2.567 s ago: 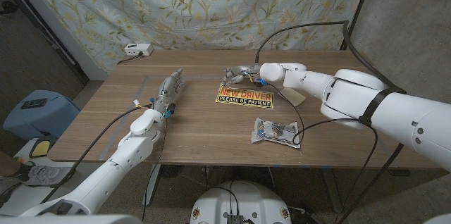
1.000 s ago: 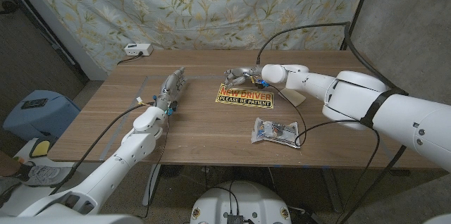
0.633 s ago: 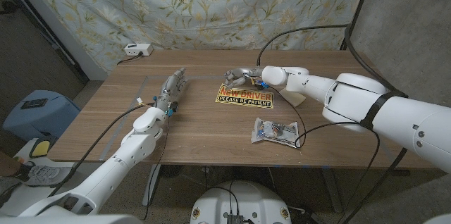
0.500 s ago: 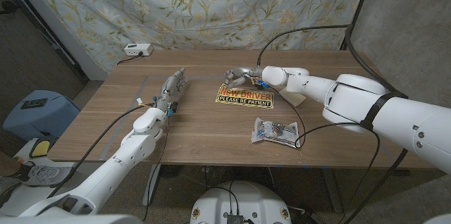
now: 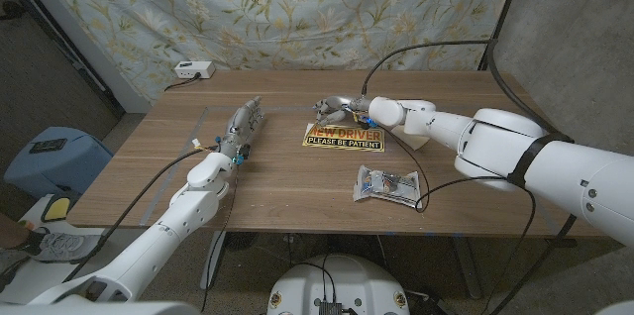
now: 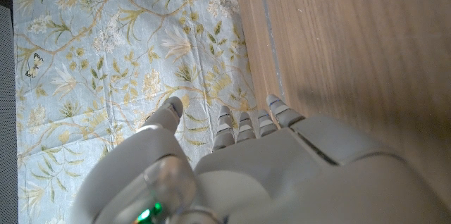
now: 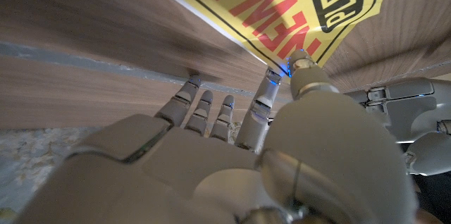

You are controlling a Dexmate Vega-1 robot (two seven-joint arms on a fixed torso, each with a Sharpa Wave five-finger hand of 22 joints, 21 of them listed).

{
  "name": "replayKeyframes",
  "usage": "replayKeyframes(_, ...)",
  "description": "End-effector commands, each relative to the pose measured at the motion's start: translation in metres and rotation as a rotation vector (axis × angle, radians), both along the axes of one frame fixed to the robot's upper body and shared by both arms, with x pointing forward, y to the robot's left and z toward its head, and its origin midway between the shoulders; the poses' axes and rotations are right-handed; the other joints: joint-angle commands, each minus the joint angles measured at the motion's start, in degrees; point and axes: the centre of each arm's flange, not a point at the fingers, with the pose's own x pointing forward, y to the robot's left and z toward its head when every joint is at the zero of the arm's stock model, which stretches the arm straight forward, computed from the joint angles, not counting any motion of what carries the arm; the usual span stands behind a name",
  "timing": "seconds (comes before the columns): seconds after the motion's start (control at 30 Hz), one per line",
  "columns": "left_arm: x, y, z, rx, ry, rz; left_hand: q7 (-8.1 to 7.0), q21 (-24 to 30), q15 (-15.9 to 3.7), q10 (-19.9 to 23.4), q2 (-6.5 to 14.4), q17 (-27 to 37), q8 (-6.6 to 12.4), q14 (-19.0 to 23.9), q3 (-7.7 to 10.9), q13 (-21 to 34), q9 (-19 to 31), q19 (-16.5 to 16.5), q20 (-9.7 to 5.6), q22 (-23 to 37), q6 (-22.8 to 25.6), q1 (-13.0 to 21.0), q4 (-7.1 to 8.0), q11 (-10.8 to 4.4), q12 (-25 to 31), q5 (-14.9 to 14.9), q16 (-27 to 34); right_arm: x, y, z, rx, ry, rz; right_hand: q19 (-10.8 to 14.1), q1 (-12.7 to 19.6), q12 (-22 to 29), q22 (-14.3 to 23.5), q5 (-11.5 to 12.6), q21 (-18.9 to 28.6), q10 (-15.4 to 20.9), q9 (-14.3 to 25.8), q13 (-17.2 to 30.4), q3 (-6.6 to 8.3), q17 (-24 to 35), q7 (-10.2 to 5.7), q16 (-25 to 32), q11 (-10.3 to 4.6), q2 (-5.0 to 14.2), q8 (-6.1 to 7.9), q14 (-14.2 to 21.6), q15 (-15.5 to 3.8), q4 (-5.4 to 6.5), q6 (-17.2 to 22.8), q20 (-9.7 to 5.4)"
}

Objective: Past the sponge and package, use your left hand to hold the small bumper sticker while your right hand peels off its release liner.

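A: Desk (image 5: 297, 171) first?
B: Wooden, w/ floral cloth (image 5: 277, 8) hung behind. Its near edge is cut off by both arms. Small white box (image 5: 194, 70) w/ a cable sits at the far left corner; too small to say what it is.

A: Package, sponge?
B: Clear package (image 5: 387, 185) lies near the front, right of centre; contents too glinty to read. Pale wedge (image 5: 414, 137) just beyond it is mostly hidden behind the right forearm, prob. the sponge, can't confirm.

A: Sticker?
B: Bumper sticker (image 5: 343, 136), yellow & black, on the desk's far middle, past the package, its far left corner lifted. Head view reads "NEW DRIVER / PLEASE BE PATIENT". Right wrist view shows only a corner of it (image 7: 282, 5), text cropped.

A: Right hand?
B: Right hand (image 5: 337, 110) is at the sticker's far left corner. In wrist view (image 7: 232, 153) the fingertips (image 7: 299, 62) bunch at the sticker's edge, thumb & one finger meeting there. Whether they've actually pinched the liner: can't tell, the contact spot is hidden by the fingers themselves.

A: Left hand?
B: Left hand (image 5: 242, 124) is well apart from the sticker, on the desk's left half, fingers stretched out straight, holding nothing. Wrist view (image 6: 239, 160) shows the fingers side by side mostly against the floral cloth, thumb apart; palm side hidden.
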Motion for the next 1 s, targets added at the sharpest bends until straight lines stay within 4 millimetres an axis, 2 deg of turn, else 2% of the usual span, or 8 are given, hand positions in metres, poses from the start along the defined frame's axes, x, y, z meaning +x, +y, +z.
replayKeyframes(0.03,-0.002,-0.005,-0.001,0.006,0.001,-0.007,-0.02,-0.06,0.25,0.34,0.43,0.28,0.11,0.65,0.16,0.28,0.08,0.56,0.06,0.06,0.55,0.37,-0.15,0.54,0.15,0.26,0.04,-0.003,-0.001,-0.005,0.024,-0.038,0.024,2.00,1.07,0.46,0.30,0.66,0.28,1.28,0.21,0.16,0.18,0.20,0.14,0.46,-0.18,-0.01,0.87,1.23,-0.06,0.19,1.72,-1.25)
replayKeyframes(0.4,-0.001,-0.009,0.001,0.011,-0.005,-0.015,0.08,-0.05,0.28,0.54,0.41,0.27,0.15,0.89,0.21,0.29,0.10,0.71,0.07,0.07,0.78,0.41,-0.18,0.53,0.21,0.28,0.08,-0.012,-0.005,-0.001,0.043,-0.072,0.083,3.79,1.99,1.00,0.36,1.10,0.30,5.12,0.37,0.17,0.10,0.53,1.21,1.14,-0.43,0.24,3.06,3.66,-0.86,0.61,6.83,-1.28)
replayKeyframes(1.0,-0.004,-0.018,0.002,0.006,-0.010,-0.048,0.06,-0.11,0.33,0.59,0.35,0.26,0.12,0.98,0.27,0.30,0.13,0.81,0.23,0.07,0.91,0.47,-0.25,0.66,0.19,0.30,0.01,-0.026,-0.015,0.008,0.060,-0.123,0.173,3.90,2.80,0.67,0.38,1.20,0.03,5.61,0.63,0.16,0.23,0.72,1.07,1.04,-0.59,0.92,3.66,3.45,-0.95,0.66,7.80,-1.24)
